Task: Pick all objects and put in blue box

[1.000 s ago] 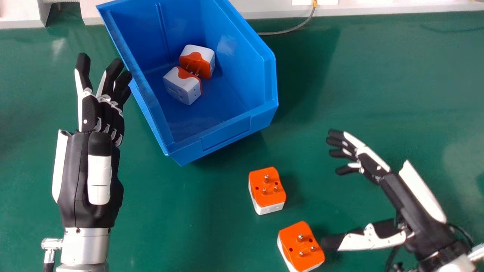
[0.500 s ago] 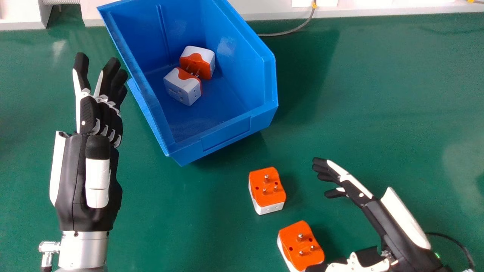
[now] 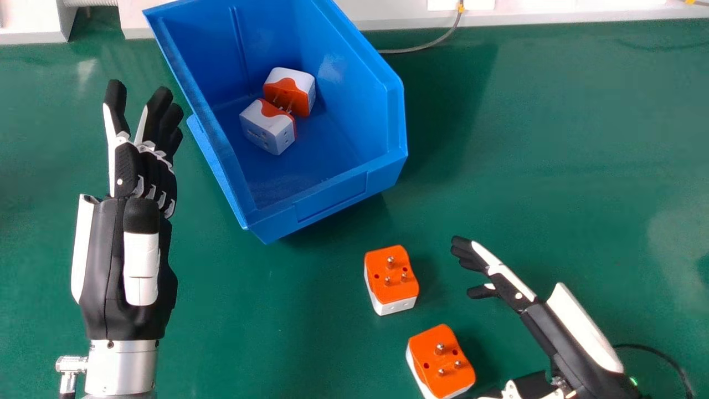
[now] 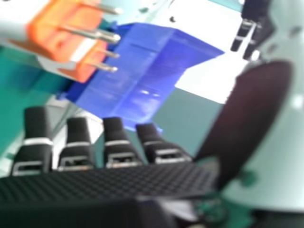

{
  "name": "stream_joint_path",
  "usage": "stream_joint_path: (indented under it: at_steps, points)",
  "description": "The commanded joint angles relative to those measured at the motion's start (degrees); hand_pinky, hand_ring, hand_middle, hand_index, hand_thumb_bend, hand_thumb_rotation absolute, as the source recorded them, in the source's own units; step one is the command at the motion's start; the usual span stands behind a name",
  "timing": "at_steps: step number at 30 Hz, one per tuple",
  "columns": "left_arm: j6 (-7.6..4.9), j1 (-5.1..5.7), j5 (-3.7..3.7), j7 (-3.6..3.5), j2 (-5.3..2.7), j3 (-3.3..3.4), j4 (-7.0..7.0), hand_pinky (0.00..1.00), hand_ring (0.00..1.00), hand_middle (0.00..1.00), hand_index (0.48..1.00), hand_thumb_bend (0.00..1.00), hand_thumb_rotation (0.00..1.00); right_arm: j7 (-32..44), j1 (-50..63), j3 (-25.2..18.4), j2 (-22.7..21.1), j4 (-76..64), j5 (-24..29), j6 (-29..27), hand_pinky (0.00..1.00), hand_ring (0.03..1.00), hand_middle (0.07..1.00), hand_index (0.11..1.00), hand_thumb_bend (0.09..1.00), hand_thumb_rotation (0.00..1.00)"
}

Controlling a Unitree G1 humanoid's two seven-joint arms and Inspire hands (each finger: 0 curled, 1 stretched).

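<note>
In the head view, at nine o'clock the left hand [image 3: 145,176] is holding its fingers apart; at eleven, the blue box [image 3: 330,197] is containing two adapters [image 3: 267,128]; at five, two more adapters [image 3: 392,272] are sitting; at four, the right hand [image 3: 512,288] is keeping fingers and thumb apart.

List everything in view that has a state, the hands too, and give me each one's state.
Blue box: upright, open on top, partly filled
Far adapter in the box: tipped on its side
Near adapter in the box: tipped on its side
Table adapter nearer the box: pins up
Table adapter farther from the box: pins up
Left hand: open, empty
Right hand: open, empty
Cable: curved
</note>
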Motion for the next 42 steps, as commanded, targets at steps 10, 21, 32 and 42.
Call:
stream_joint_path:
  at_steps: [10, 21, 32, 42]
  points:
    - [-0.44, -0.14, 0.51, 0.17, 0.19, -0.15, -1.42, 0.99, 0.97, 0.97, 0.97, 0.86, 0.95, -10.3, -1.4, 1.5, 1.8, 1.5, -10.3, -0.1, 0.86, 0.939, 0.942, 0.963, 1.0, 0.46]
    - [-0.42, 0.05, 1.09, 0.95, -0.01, -0.4, -2.25, 0.99, 0.97, 0.97, 0.968, 0.86, 0.96, -26.4, -5.5, 6.8, 1.9, 8.4, -22.4, 2.9, 0.79, 0.902, 0.909, 0.952, 1.0, 0.37]
    - [-0.27, 0.25, 0.76, 1.01, 0.06, -0.5, -2.66, 0.99, 0.96, 0.97, 0.964, 0.86, 0.96, -32.2, -6.2, 10.7, 0.7, 8.1, -25.6, 6.0, 0.76, 0.895, 0.919, 0.961, 1.0, 0.39]
    - [-0.33, 0.33, 0.86, 1.07, 0.01, -0.53, -2.61, 0.99, 0.96, 0.97, 0.964, 0.85, 0.96, -32.4, -6.2, 14.0, -0.7, 5.1, -27.3, 13.2, 0.67, 0.863, 0.903, 0.949, 1.0, 0.36]
